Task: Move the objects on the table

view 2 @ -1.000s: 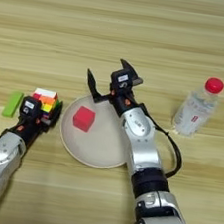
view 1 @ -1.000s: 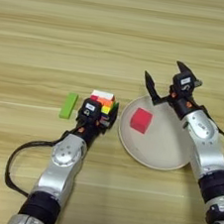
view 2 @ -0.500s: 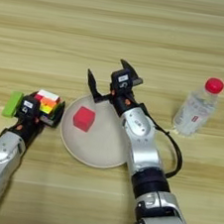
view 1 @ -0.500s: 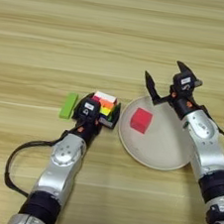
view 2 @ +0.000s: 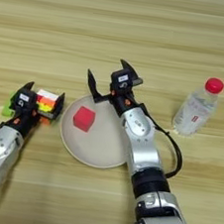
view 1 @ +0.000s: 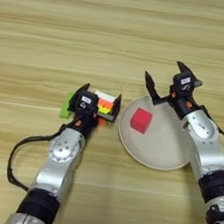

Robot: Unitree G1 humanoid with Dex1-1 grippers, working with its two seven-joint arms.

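Observation:
The multicoloured puzzle cube (view 1: pixel 104 103) rests on the table (view 1: pixel 120 30), between the spread fingers of my left gripper (view 1: pixel 100 95), which is open around it. A gap shows on the cube's left side. The green block (view 1: pixel 65 107) lies flat just left of that gripper, partly hidden by it. The red cube (view 1: pixel 141 120) sits on the round beige plate (view 1: pixel 152 159). My right gripper (view 1: pixel 166 77) is open and hangs over the plate's far rim, beyond the red cube and holding nothing. The clear bottle (view 2: pixel 195 109) with its red cap stands upright at the right.
A black cable (view 1: pixel 15 156) loops beside my left forearm near the front edge. Bare wood stretches across the far half of the table.
My left gripper has opened wider, and its fingers still stand on both sides of the puzzle cube. The right arm, red cube, plate and bottle have not moved.

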